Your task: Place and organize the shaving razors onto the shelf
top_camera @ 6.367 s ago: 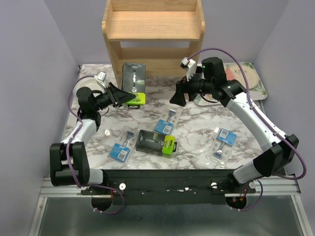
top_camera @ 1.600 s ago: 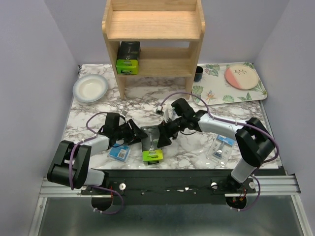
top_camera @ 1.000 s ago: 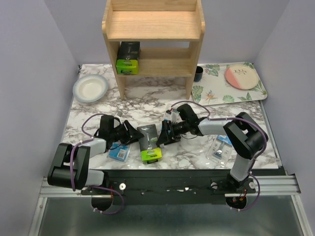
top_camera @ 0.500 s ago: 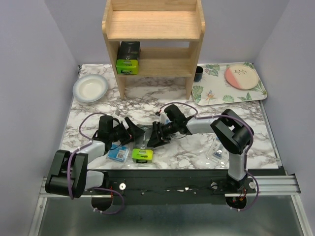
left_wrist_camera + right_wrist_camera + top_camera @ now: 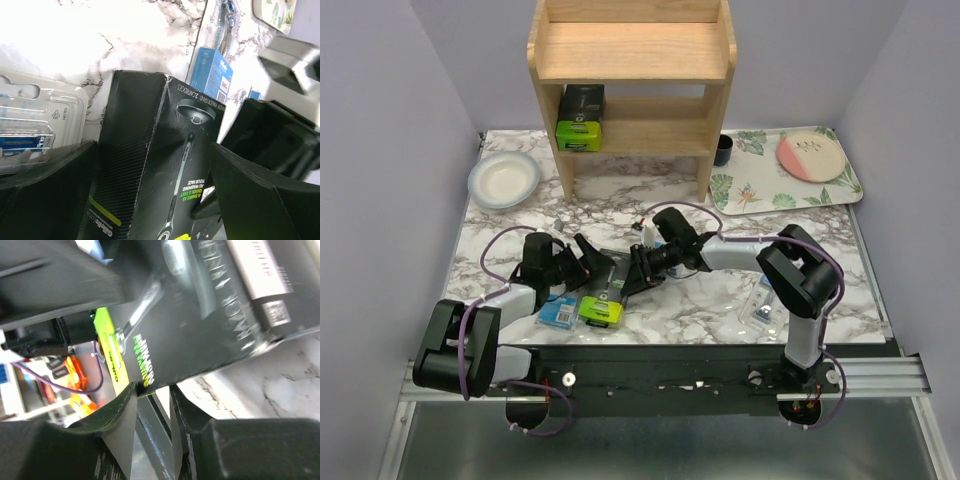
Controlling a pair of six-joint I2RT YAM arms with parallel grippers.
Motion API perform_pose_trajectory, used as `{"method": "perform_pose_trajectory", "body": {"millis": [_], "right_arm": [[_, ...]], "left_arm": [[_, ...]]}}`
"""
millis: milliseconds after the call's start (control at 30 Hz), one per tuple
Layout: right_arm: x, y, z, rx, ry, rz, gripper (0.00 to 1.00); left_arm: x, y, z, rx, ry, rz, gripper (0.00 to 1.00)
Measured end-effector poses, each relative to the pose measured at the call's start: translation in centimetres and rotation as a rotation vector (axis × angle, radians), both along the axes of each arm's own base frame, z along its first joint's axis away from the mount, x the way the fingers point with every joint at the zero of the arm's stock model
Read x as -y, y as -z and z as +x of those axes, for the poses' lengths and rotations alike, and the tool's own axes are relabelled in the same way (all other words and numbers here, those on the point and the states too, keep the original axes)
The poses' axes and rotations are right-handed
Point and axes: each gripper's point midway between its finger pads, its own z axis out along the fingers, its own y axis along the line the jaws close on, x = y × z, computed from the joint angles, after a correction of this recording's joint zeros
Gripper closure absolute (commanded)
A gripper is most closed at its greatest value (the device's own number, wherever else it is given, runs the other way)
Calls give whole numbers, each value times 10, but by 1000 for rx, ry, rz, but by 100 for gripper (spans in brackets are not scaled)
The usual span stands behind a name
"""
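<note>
— Black box (image 5: 607, 288), lime-green end: where, and in what grip?
— On the marble table (image 5: 620, 195), between both arms. Only straddled by the left gripper (image 5: 152, 150): spread wide, a finger (image 5: 45, 200) against each long side.
— And the right gripper (image 5: 152, 387)?
— Barely parted, just a thin slit. Fingertips (image 5: 117, 425) up against the same box's edge, next to the lime print.
— Counted the razors?
— Five. Two boxes: that one, plus a second black box (image 5: 580, 117) at the left end of the shelf (image 5: 632, 52), lower tier. Three clear packs with blue cards, all on the marble: left blister pack (image 5: 563, 312) just beside the left arm; right blister pack (image 5: 767, 300) half hidden by the right arm; middle blister pack (image 5: 215, 75) partly hidden behind the right gripper, just beyond the straddled box.
— Other holders?
— White bowl (image 5: 503, 180) left of the shelf. Floral tray (image 5: 760, 190) to the right, bearing a pink plate (image 5: 808, 157). Dark cup (image 5: 723, 150) at the tray's corner; on it or beside it, cannot tell.
</note>
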Motion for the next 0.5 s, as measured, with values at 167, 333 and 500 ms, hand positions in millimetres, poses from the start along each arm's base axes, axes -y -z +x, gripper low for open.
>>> {"method": "perform_pose_trajectory", "body": {"millis": [167,333,500], "right_arm": [[0,-26,3,142,-45,57,99],[2,-58,12,294,-68,115,99],[5,-57,18,336,-78,103,52]], "left_arm": [[-2,2,-7,-58,-4,15,2],[-4,-4,-19,-82,-4,19,2],[-5,0,-24,-100,-7,21,6]]}}
